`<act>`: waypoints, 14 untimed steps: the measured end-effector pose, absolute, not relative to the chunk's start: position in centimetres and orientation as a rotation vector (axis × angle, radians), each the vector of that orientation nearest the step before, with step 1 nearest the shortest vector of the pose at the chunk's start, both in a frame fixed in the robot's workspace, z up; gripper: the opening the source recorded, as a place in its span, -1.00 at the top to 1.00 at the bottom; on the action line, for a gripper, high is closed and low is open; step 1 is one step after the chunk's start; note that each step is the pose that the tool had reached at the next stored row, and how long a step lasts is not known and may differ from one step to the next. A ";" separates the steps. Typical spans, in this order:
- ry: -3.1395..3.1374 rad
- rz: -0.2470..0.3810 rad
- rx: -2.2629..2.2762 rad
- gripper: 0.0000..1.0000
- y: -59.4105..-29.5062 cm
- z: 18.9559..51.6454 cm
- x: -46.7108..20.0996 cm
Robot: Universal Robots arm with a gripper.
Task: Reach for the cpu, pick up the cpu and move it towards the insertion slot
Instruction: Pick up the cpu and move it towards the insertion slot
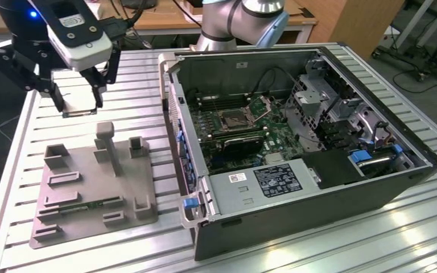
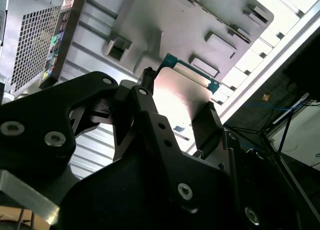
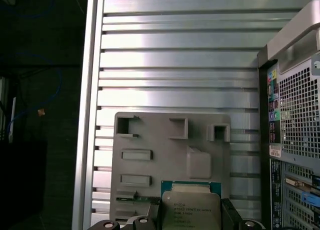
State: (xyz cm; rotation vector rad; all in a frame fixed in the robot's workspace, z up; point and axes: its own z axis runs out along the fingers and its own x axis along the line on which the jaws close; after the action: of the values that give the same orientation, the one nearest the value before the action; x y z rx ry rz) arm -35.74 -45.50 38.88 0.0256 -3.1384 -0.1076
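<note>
The cpu (image 1: 80, 106), a small flat square chip with a pale metal top, hangs above the table with my gripper (image 1: 77, 105) shut on it, over the far end of the grey fixture plate (image 1: 89, 187). In the second wrist view the cpu (image 2: 182, 95) sits between the black fingers (image 2: 207, 122) of the gripper (image 2: 177, 107). The first wrist view has the cpu (image 3: 191, 210) over the fixture plate (image 3: 170, 160). The insertion slot (image 1: 234, 118), a silver-framed socket with its hinged plate raised, lies on the green motherboard inside the open computer case, toward the exterior view's right of the gripper.
The open computer case (image 1: 302, 148) stands on the ribbed metal table (image 1: 135, 85); its near wall (image 1: 177, 131) rises between the gripper and the motherboard. The fixture plate carries upright posts (image 1: 106, 145) and a thin green memory strip (image 1: 89, 206). The table's edge (image 1: 9, 170) runs along the exterior view's left.
</note>
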 end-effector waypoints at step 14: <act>-3.138 -0.107 0.026 -0.09 -45.5 38.9 -32.9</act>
State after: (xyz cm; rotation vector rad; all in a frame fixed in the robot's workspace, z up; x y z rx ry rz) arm -32.89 -45.50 38.88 0.0257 -3.1383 -0.1075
